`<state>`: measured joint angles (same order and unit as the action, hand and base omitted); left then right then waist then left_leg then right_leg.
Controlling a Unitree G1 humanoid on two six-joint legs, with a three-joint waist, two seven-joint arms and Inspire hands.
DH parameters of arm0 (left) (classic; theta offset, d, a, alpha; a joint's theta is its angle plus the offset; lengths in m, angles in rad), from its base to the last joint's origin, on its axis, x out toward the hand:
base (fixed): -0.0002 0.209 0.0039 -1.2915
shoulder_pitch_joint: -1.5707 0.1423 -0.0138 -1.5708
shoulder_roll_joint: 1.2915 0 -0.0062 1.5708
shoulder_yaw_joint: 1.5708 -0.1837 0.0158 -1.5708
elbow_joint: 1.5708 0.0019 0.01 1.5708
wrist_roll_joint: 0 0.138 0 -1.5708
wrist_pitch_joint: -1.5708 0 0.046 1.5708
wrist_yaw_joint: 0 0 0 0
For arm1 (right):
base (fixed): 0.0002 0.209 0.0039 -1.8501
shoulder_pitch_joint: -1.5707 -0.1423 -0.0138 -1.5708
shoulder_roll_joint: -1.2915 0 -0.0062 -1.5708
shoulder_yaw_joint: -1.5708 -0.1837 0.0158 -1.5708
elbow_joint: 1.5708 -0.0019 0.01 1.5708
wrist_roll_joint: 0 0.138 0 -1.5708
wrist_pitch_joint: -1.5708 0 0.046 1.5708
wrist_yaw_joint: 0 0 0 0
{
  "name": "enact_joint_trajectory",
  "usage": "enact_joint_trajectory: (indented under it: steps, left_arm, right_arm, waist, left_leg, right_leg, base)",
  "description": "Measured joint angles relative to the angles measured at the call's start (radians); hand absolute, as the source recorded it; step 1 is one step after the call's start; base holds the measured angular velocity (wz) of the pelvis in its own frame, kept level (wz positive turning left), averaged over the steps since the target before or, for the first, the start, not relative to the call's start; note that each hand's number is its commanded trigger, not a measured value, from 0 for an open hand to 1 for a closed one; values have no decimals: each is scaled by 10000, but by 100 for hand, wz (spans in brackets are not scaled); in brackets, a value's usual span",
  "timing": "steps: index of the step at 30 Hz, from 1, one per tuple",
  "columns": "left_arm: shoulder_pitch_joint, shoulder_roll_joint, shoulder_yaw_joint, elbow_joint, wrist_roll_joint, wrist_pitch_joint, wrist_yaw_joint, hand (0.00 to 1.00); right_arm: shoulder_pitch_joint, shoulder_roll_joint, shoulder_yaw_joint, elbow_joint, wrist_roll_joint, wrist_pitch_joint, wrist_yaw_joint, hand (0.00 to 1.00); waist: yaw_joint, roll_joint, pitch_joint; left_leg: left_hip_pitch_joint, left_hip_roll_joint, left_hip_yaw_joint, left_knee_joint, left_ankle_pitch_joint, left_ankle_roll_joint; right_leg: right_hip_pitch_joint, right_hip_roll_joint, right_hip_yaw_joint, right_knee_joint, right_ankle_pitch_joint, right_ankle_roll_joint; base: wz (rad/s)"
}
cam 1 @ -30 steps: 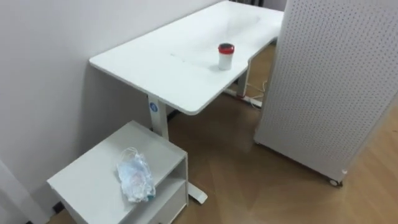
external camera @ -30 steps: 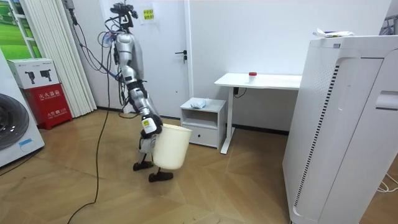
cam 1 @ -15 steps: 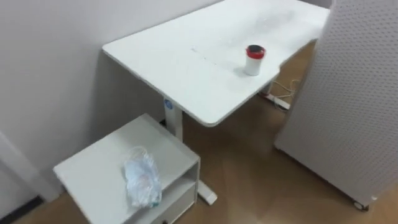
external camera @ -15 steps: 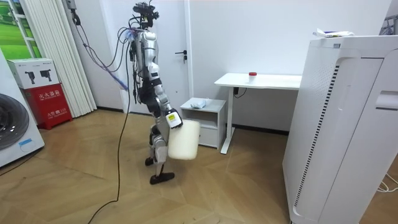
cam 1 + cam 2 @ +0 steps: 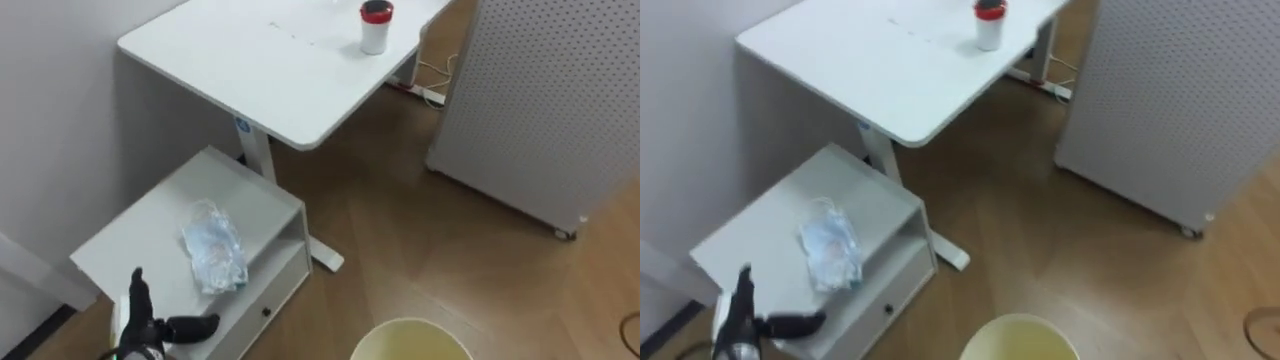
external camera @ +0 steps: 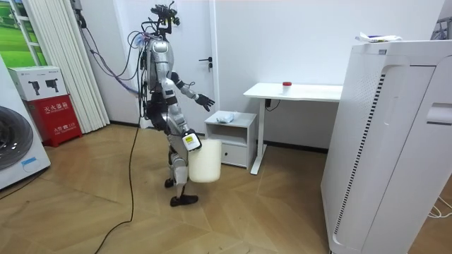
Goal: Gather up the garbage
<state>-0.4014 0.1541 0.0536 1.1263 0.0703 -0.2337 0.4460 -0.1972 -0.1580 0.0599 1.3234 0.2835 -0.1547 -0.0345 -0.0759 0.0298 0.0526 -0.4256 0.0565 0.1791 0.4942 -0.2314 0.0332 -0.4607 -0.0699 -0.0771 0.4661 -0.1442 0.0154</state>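
Left hand (image 5: pixel 148 330) is hovering splayed and empty, just near of crumpled clear plastic bag (image 5: pixel 214 259) on small white cabinet (image 5: pixel 130 240); right hand (image 6: pixel 189 141) is carrying cream plastic bin (image 6: pixel 205 161), grip unreadable.

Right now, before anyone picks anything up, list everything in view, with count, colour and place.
desk: one, white, against the wall.
jar: one, white with red lid, on the desk.
cabinet: one, white, beside the desk.
plastic bag: one, clear, crumpled on the cabinet top.
bin: one, cream, hanging from the right hand.
perforated panel: one, white, right of the desk.
left hand: one, dark, open, held out toward the cabinet.
right hand: one, at the bin's rim.
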Motion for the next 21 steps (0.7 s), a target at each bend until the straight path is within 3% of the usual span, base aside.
enact_joint_trajectory:
  steps: [5, 9, 13, 21]
  left_arm:
    - [-419, 324, -181, 13, -1, -98, 345, 0]
    - [-925, 563, -456, 35, 28, -298, 864, 0]
    - [-1330, 872, -985, 156, 113, -480, 1564, 0]
    - [-1955, 1162, -1544, 519, 105, -523, 2462, 0]
  right_arm:
    - [-32, -217, 342, -219, 895, -227, -81, 100]
    - [-187, -389, 725, -238, 1341, -323, -193, 100]
    - [-261, -517, 1022, -405, 1417, -403, -257, 100]
    - [-393, -535, 1658, -839, 2063, -355, -580, 100]
  waist:
    - [-288, -79, 123]
    - [-417, -107, 266]
    - [-614, -98, 289]
    - [-839, -130, 326]
  left_leg:
    - [-1141, 59, 150, 643, -4, 13]
    - [-1999, 225, 217, 1053, -4, 2]
    - [-2600, 257, 277, 1224, -2, -1]
    - [-3509, 446, 377, 1784, -160, -17]
  right_leg:
    - [-1342, -9, 221, 804, -22, -85]
    - [-2163, 72, 192, 1070, 30, -205]
    - [-2842, 137, 384, 1288, 38, -214]
    - [-3787, 210, 421, 1757, 8, -297]
  base:
    - [-10]
    - [-6]
    - [-5]
    - [-5]
